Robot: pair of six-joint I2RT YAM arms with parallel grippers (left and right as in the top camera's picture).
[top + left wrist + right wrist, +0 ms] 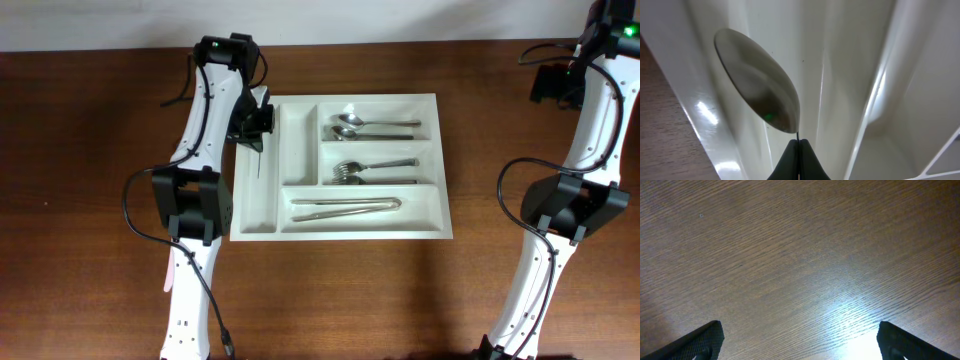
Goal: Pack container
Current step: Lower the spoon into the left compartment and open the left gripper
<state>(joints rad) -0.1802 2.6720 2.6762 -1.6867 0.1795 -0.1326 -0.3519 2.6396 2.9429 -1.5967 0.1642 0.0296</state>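
Pincer, left (258, 125): clamped on a silver metal utensil with rounded end (757, 80), over the outermost narrow compartment of the large white rectangular plastic cutlery tray (300, 140), which lies mid-tabletop.

Pincer, right (800, 330): fingers apart, empty, over bare wood.

Step, as judged: placing. The next move calls for lowering the utensil lengthwise, then release.

Tabletop (100, 150): dark brown wood grain, with a pale strip along the far edge.
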